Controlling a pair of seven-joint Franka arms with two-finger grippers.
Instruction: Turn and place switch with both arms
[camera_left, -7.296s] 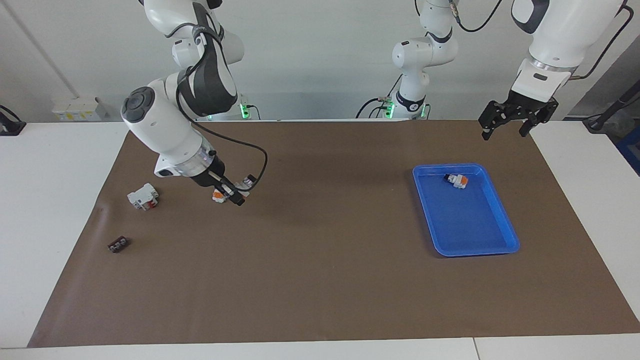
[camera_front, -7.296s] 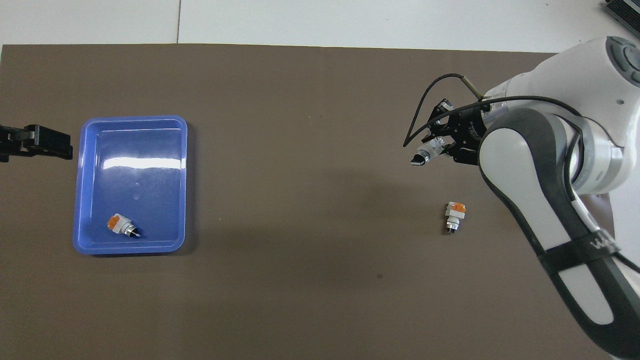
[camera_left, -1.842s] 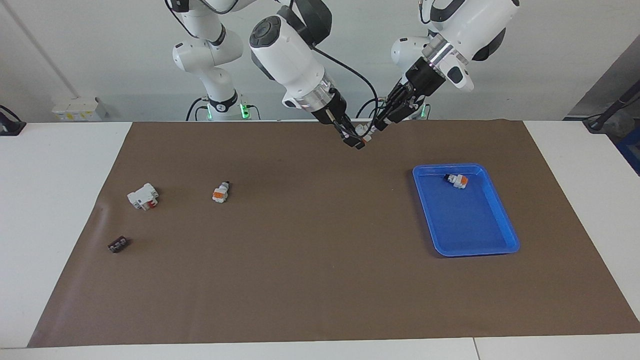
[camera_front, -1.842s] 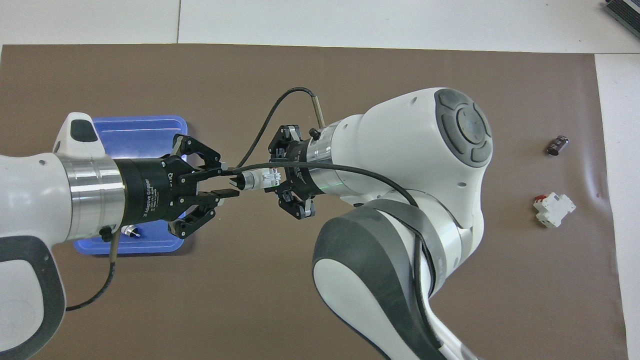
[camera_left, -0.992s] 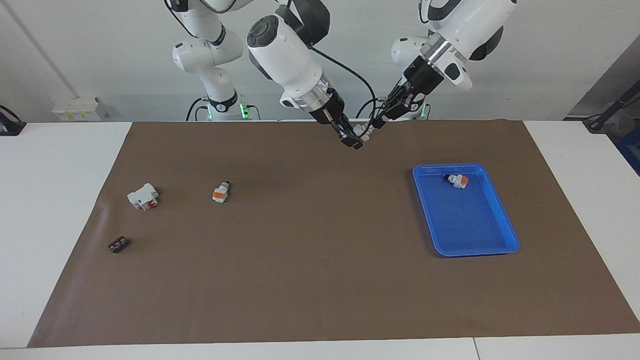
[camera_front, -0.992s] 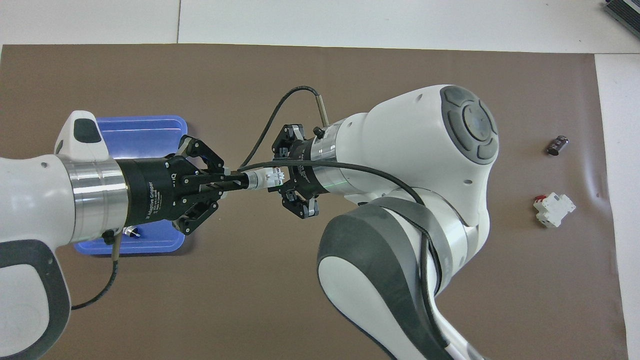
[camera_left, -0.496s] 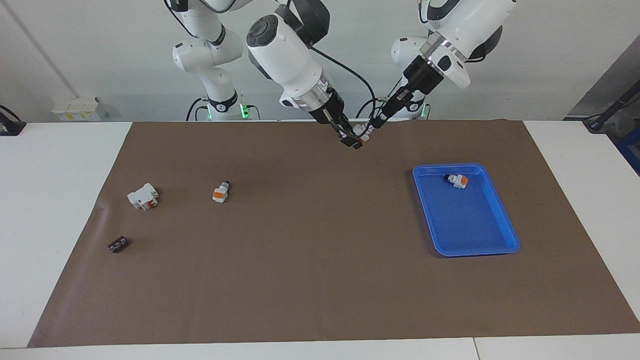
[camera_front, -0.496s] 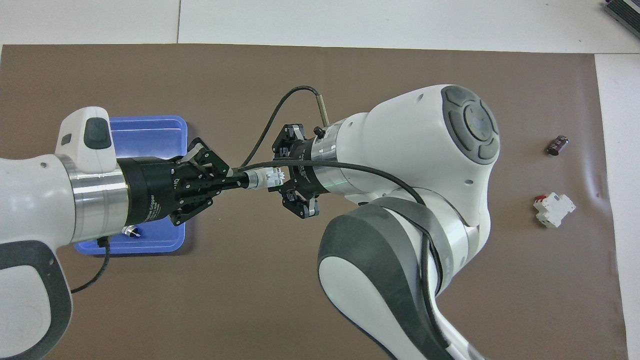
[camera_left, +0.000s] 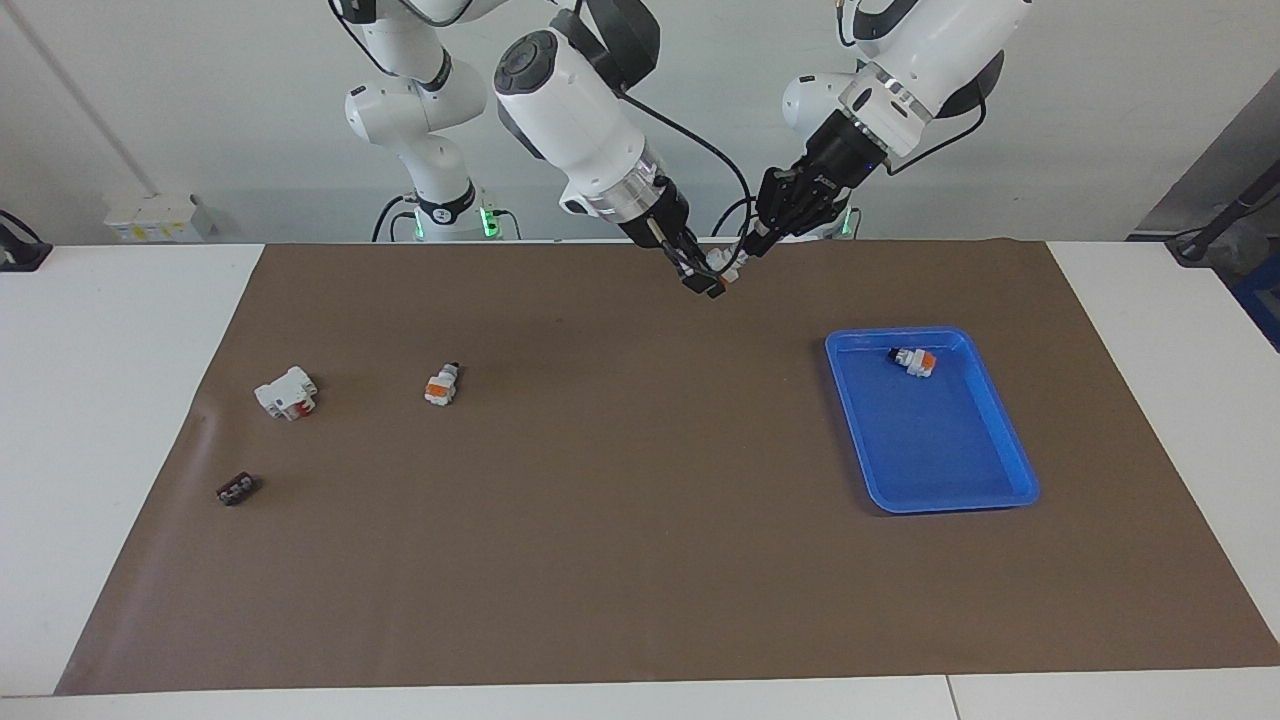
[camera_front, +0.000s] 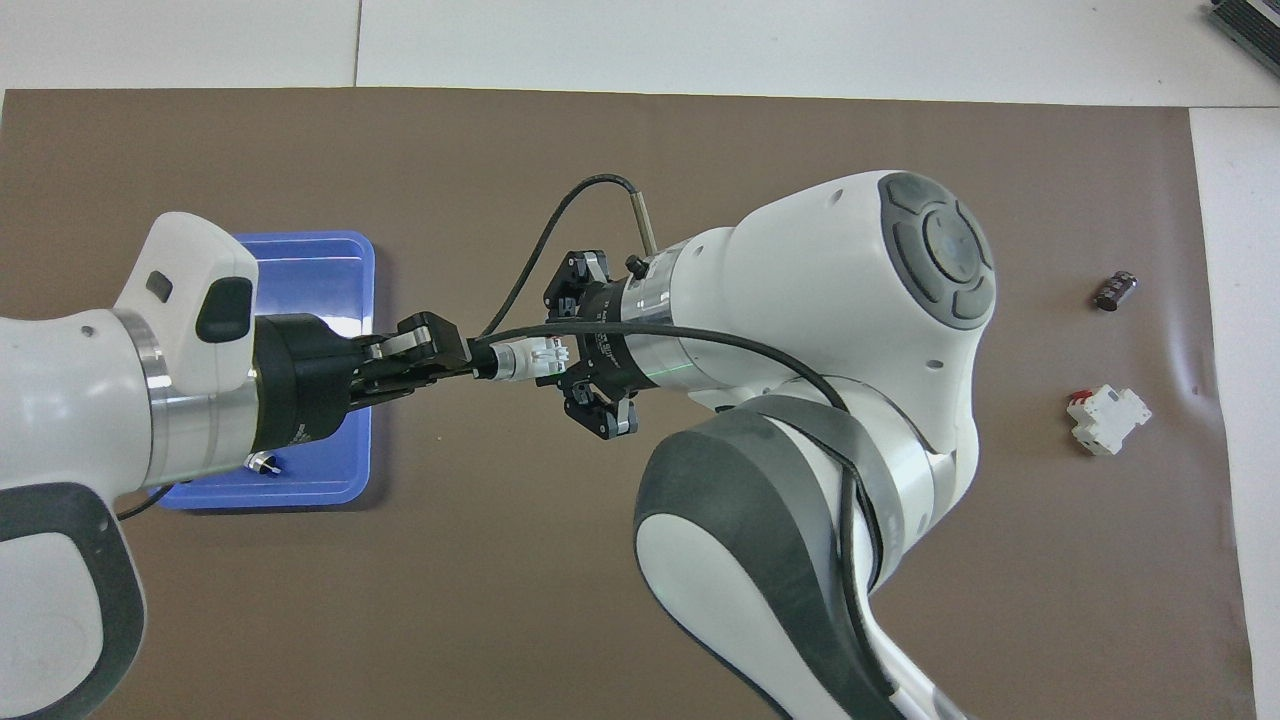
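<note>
The switch (camera_left: 722, 265) is held in the air between both grippers, over the brown mat near the robots' edge, midway along the table. In the overhead view the switch (camera_front: 527, 358) lies level, its black knob end toward the left arm. My right gripper (camera_left: 708, 278) is shut on its white body and also shows in the overhead view (camera_front: 552, 358). My left gripper (camera_left: 748, 250) is shut on the knob end, with its wrist rolled so it shows edge-on in the overhead view (camera_front: 466, 362).
A blue tray (camera_left: 1000, 440) toward the left arm's end holds a twin white switch with an orange band (camera_left: 913, 361). Another twin (camera_left: 441, 384), a white block with a red mark (camera_left: 286, 393) and a small dark part (camera_left: 236, 489) lie toward the right arm's end.
The left gripper closed on the switch's knob end, then rolled its wrist. The right gripper has kept its hold and moved up and toward the left arm.
</note>
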